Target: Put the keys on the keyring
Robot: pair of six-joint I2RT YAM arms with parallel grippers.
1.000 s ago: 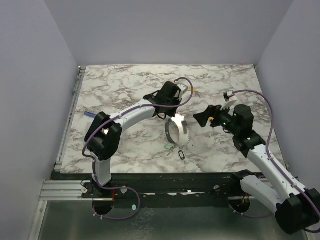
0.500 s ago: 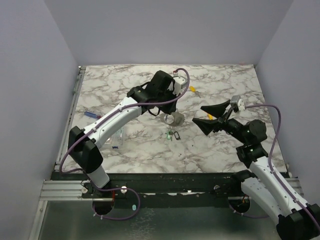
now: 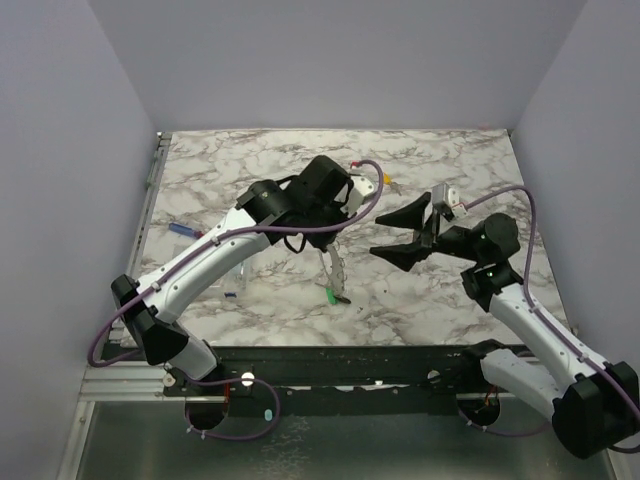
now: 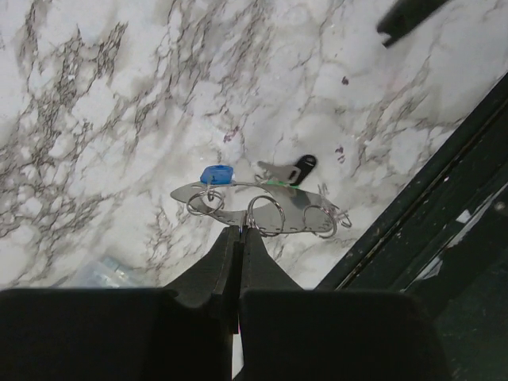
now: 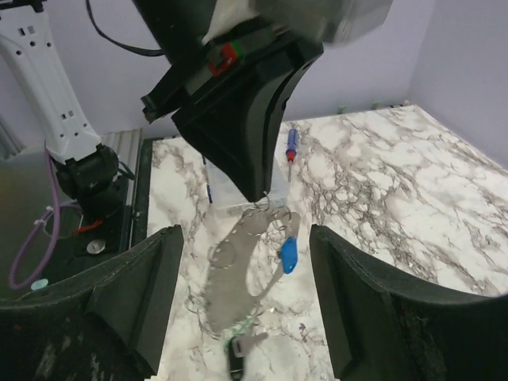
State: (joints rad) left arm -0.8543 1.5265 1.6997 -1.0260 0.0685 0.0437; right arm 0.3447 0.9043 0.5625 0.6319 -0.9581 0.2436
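While both arms lean in over the marble table [image 3: 230, 170], I read the scene from big to small. My left arm [image 3: 205, 255] stretches from the near left corner to the middle of the tabletop. My right arm [image 3: 520, 320] rises from the near right and points leftward towards it.

The right gripper [image 3: 397, 232] hangs above the surface with its two black fingers spread wide and nothing between them. It faces the left gripper [image 4: 240, 232] from just beside it. The left one points downward with its jaws pressed tight together on the keyring [image 4: 298, 208]. The keyring dangles beneath those fingertips, over the near middle of the table. From the right wrist it looks like a flat silver loop hanging at a tilt, with several small rings along its edge.

A clear packet [image 4: 103, 271] lies on the table to the left, partly under the left arm. A slim blue-and-red stick [image 5: 291, 147] lies beyond it, near the left edge.

The blue key [image 4: 215, 174] hangs at the keyring's side. A green key [image 3: 330, 295] and a black key [image 4: 290, 169] sit at its lower end; I cannot tell whether they touch the table. A yellow key [image 3: 387, 180] lies well apart at the far side.
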